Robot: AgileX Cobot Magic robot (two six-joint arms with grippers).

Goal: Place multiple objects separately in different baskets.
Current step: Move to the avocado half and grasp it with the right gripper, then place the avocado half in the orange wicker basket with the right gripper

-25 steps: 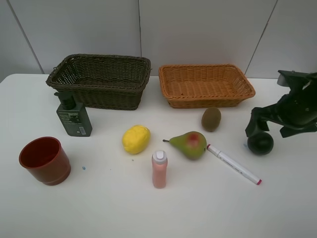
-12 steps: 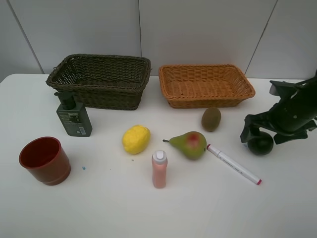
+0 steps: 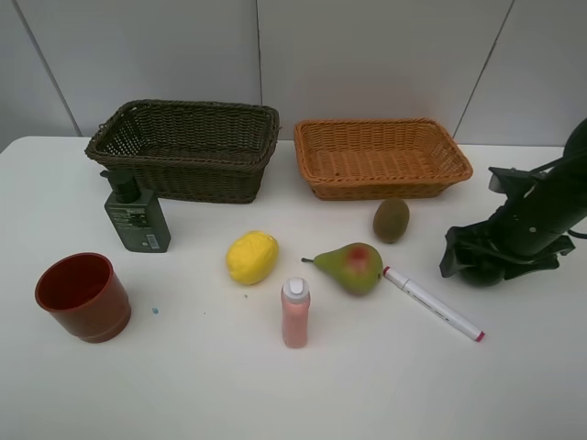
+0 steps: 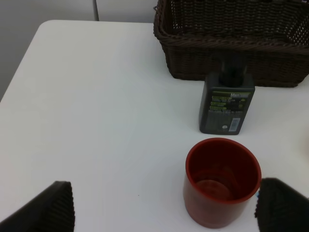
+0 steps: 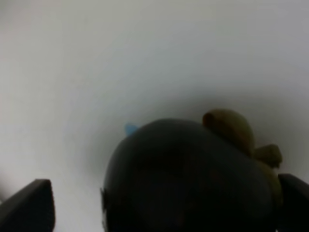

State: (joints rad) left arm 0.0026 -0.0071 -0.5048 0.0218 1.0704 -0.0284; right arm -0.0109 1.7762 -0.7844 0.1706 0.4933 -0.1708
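Your right gripper (image 3: 477,259) is low over the dark round fruit (image 5: 183,179), near the table's right edge. Its jaws are spread wide, one on each side of the fruit. The blurred wrist view doesn't show whether the fingers touch it, and nothing looks gripped yet. Your left gripper (image 4: 169,208) is also wide open and holds nothing. It hovers above the table (image 3: 367,394) with the red cup (image 4: 222,181) just ahead of its fingers.

The sorting looks barely begun. The dark basket (image 3: 183,179) and the tan basket (image 3: 385,190) both appear empty, and all eight things are on the table. That means every placement is ahead of you, and the fruit is the likely first one.

The marker (image 3: 431,303) lies close to the fruit, angled toward the pear (image 3: 351,267). The kiwi (image 3: 392,220) sits just in front of the tan basket. The way from the fruit up to that basket looks open if you lift clear of its front wall.

The lemon (image 3: 252,257) and the pink bottle (image 3: 295,314) are in the middle, well apart from both grippers. The pump bottle (image 3: 138,218) stands just before the dark basket, between it and the cup, so a low carry from the cup could clip it.
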